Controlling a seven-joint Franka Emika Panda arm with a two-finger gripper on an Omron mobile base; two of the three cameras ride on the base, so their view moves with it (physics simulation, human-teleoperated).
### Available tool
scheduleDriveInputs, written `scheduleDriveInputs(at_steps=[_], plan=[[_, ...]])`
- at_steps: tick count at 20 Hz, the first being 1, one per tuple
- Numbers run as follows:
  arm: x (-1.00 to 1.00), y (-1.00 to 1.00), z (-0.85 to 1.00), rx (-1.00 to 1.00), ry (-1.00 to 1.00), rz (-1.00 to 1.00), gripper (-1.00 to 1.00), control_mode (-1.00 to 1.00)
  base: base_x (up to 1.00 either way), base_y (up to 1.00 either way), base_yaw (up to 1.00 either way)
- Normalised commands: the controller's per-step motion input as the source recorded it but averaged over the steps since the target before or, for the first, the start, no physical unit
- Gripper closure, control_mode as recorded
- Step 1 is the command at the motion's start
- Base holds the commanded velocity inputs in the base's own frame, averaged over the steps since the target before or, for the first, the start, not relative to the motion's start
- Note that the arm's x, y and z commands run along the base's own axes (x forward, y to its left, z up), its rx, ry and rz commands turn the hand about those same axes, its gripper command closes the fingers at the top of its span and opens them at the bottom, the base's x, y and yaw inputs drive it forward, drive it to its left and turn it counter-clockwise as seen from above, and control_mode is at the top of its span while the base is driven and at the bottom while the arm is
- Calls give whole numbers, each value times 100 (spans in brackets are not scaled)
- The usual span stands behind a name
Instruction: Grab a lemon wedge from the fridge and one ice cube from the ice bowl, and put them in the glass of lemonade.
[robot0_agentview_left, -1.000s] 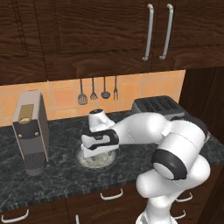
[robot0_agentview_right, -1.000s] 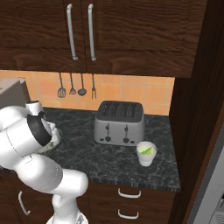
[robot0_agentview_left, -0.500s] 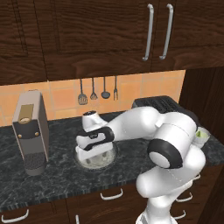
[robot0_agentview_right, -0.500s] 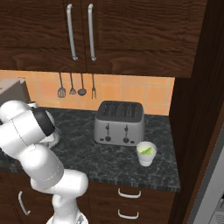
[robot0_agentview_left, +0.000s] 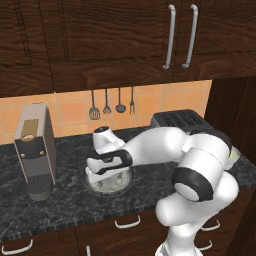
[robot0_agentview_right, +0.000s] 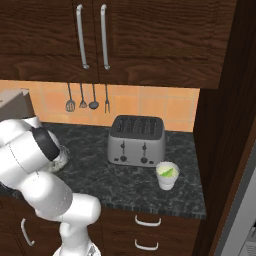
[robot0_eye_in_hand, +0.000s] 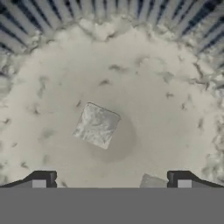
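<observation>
Inside ice bowl (robot0_eye_in_hand: 57, 87), pale square ice cube (robot0_eye_in_hand: 96, 125)

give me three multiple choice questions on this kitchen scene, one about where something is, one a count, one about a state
1. Where does the glass of lemonade stand?
A. inside the ice bowl
B. on the counter in front of the toaster's right end
C. on top of the coffee machine

2. How many utensils hang on the tiled wall?
A. two
B. four
C. six

3. How is the gripper in the hand view?
A. open, over the ice bowl with an ice cube ahead of it
B. shut on the ice cube
C. shut on the toaster

Answers:
1. B, the right base view shows it on the counter by the toaster.
2. B, four hang in a row.
3. A, the fingertips stand wide apart, the ice cube lies free in the ice bowl.
</observation>
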Motion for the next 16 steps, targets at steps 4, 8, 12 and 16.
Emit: scheduleDriveInputs(at_steps=[4,8,12,16], plan=[[0,-15,19,0,-11,-5,-100,-100,0,0,0],[-20,-31,-1,3,0,-12,-100,-100,0,0,0],[-11,-8,0,5,-3,-13,-100,-100,0,0,0],[-7,10,0,1,-4,-3,-100,-100,0,0,0]])
